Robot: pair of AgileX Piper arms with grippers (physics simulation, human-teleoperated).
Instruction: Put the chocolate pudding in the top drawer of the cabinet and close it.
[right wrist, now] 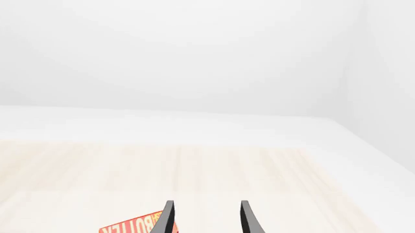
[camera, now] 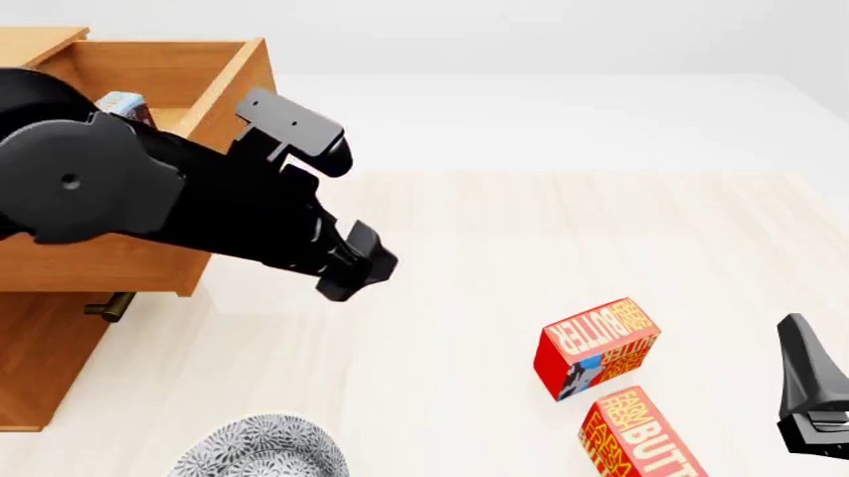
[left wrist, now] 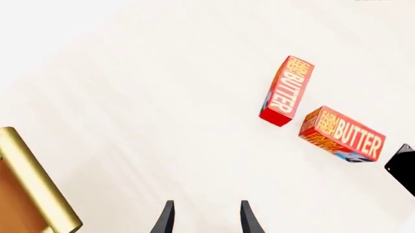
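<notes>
With the pudding (camera: 122, 102) already in the open drawer (camera: 199, 94), bring your empty, parted left gripper (left wrist: 205, 218) onto its handle (left wrist: 36, 182) and push squarely.

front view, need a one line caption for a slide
Left arm beside the open top drawer, pudding box inside, two butter boxes on the table.

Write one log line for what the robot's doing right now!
top drawer: open | chocolate pudding: inside drawer | left gripper: open, empty | right gripper: open, empty | step left: shut drawer
</notes>
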